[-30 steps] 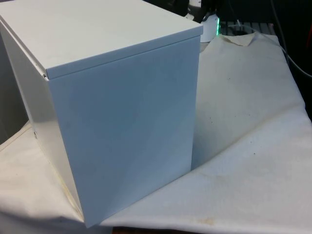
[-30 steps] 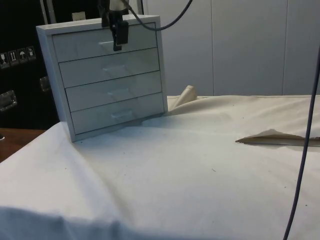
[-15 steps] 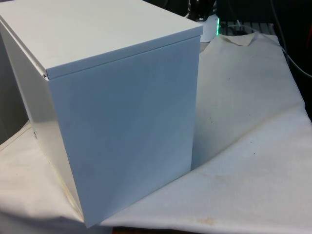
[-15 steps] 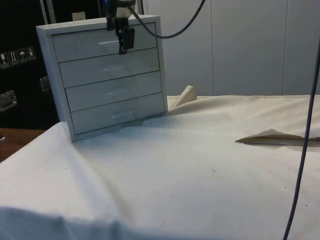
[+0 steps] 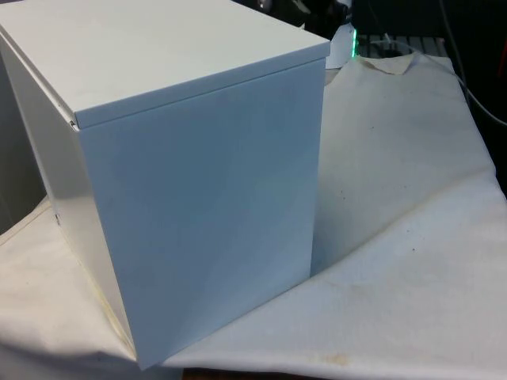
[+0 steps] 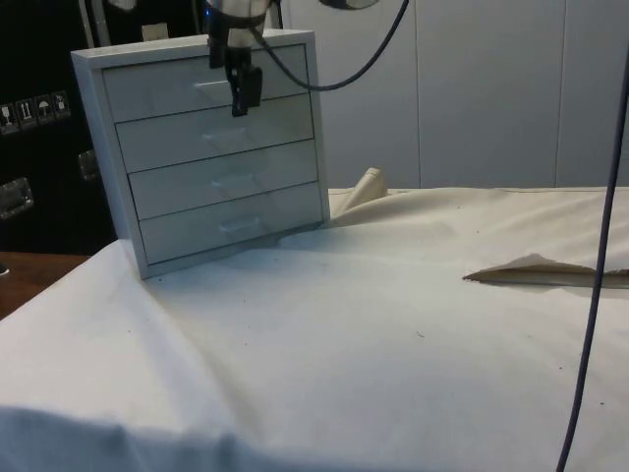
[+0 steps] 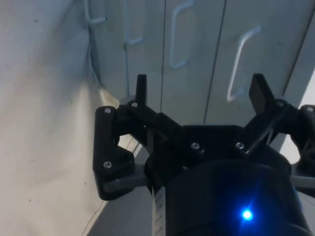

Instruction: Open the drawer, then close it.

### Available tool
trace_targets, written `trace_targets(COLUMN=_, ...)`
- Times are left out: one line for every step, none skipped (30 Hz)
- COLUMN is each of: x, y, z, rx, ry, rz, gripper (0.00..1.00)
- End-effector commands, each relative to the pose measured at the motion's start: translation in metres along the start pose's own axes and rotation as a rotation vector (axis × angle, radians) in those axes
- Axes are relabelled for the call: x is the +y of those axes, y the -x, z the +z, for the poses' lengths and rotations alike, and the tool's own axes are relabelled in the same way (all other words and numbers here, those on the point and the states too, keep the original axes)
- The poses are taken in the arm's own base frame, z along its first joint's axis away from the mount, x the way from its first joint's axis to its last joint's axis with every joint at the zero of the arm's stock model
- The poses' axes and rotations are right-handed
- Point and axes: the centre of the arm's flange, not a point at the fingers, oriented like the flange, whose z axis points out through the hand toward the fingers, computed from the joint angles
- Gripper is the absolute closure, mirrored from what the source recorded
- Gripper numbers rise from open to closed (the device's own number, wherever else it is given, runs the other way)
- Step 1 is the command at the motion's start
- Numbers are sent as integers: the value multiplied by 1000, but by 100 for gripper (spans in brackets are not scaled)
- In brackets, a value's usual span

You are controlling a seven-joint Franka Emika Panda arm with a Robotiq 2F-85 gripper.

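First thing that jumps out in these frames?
The white chest of drawers: four drawers with pale handles, all shut, at the white cloth's far edge in the side view. In the front view it turns its blank back. The black gripper hangs open before the top drawer.

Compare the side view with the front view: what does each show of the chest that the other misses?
The side view shows the chest's face: four shut drawers with handles, and the gripper hanging in front of the top drawer, near its handle. The front view shows the chest's plain back panel and one side panel, with no drawer fronts. Both show the white chest of drawers, its flat top and the white cloth under it.
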Motion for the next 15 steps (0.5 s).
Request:
trace_targets(x=1, y=-1, z=4, rx=12, ry=3, rz=5, gripper=0)
trace_targets(x=1, y=-1, z=6, rx=15, ry=4, rz=9, gripper=0)
trace_targets(x=1, y=0, z=8, rx=16, ry=4, rz=14, gripper=0)
trace_targets(x=2, y=-1, z=9, rx=20, ry=5, rz=18, gripper=0)
trace_targets(x=3, y=-1, z=12, rx=24, ry=7, rz=27, gripper=0)
trace_targets(x=3, y=-1, z=12, rx=29, ry=7, rz=32, gripper=0)
trace_targets(x=3, y=-1, z=13, rx=31, ry=8, rz=34, gripper=0)
trace_targets(x=3, y=-1, z=13, rx=22, ry=12, rz=32, gripper=0)
trace_targets(x=3, y=-1, z=15, rx=33, ry=7, rz=39, gripper=0)
trace_targets(x=3, y=0, z=16, rx=35, ry=5, rz=44, gripper=0)
trace_targets(x=1, y=0, z=19, rx=35, ry=6, rz=49, gripper=0)
trace_targets(x=0, y=0, z=20, rx=35, ry=5, rz=51, gripper=0)
trace_targets(x=0, y=0, z=20, rx=35, ry=5, rz=51, gripper=0)
trace_targets(x=-1, y=1, z=22, rx=35, ry=4, rz=53, gripper=0)
trace_targets(x=-4, y=1, z=26, rx=32, ry=3, rz=58, gripper=0)
